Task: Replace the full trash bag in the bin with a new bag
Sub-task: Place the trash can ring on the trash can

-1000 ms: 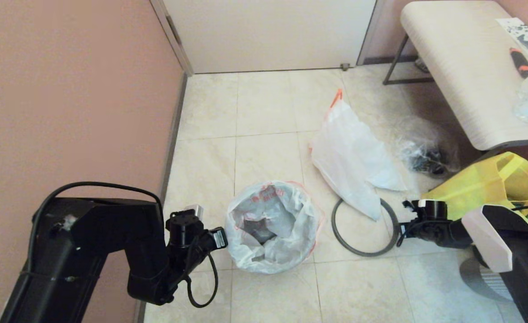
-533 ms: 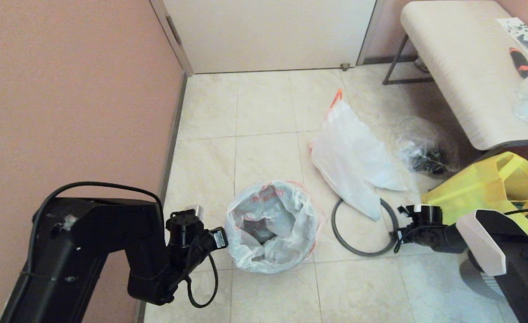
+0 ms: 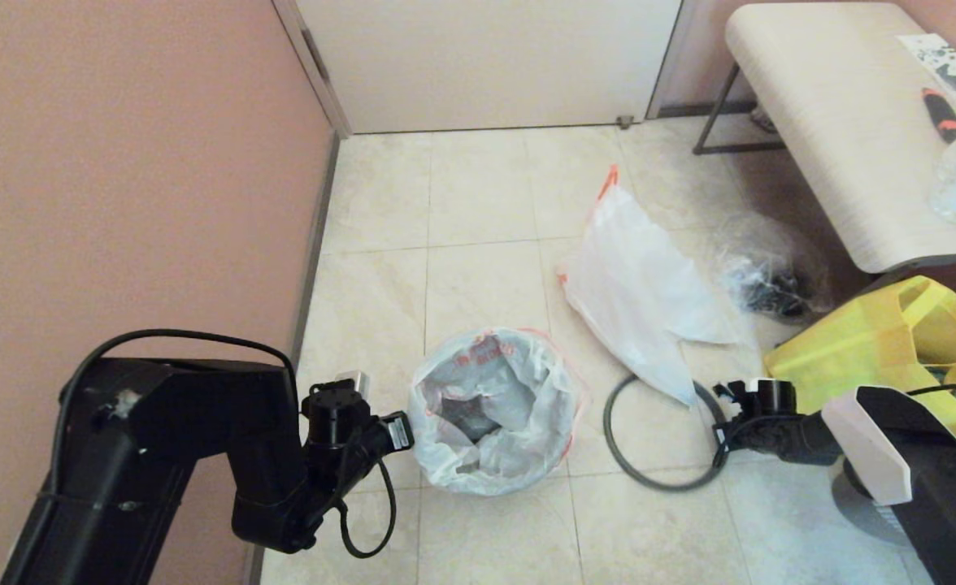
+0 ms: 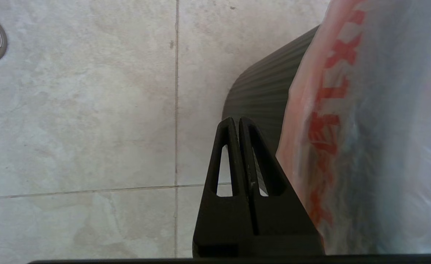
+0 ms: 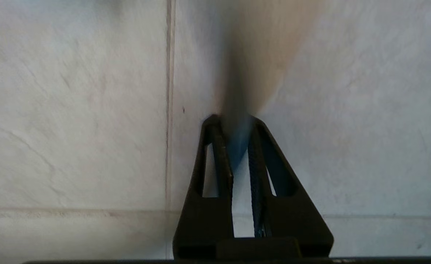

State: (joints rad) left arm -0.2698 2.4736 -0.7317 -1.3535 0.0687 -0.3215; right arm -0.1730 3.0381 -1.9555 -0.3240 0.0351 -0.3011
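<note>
Full trash bag: sits inside the bin, its mouth open and the thin white film folded out over the bin's edge, orange-red print showing on the far side. Dark contents lie low in it, but I cannot make out what they are.

Handling, my estimate: the film is soft, slippery and easy to tear. The load looks light, though it will swing once lifted. The best hold is a gathered bunch of the folded-over film at the edge, or a handle if one can be found, not a single layer.

Ring: grey hoop off the bin, lying on the floor just right of it. The right gripper pinches its rim on the side away from the bin, fingers nearly together around the thin band.

Left gripper: fingers pressed together, holding nothing. It hangs just left of the bin, close beside the ribbed wall and the hanging film, and I see no contact.

New bag: lies flat and crumpled on the floor beyond the bin and to its right, one corner draped over the ring's far arc. It will want spreading with both grippers.

Farther right of the bin are a clear film bag and a yellow bag.
</note>
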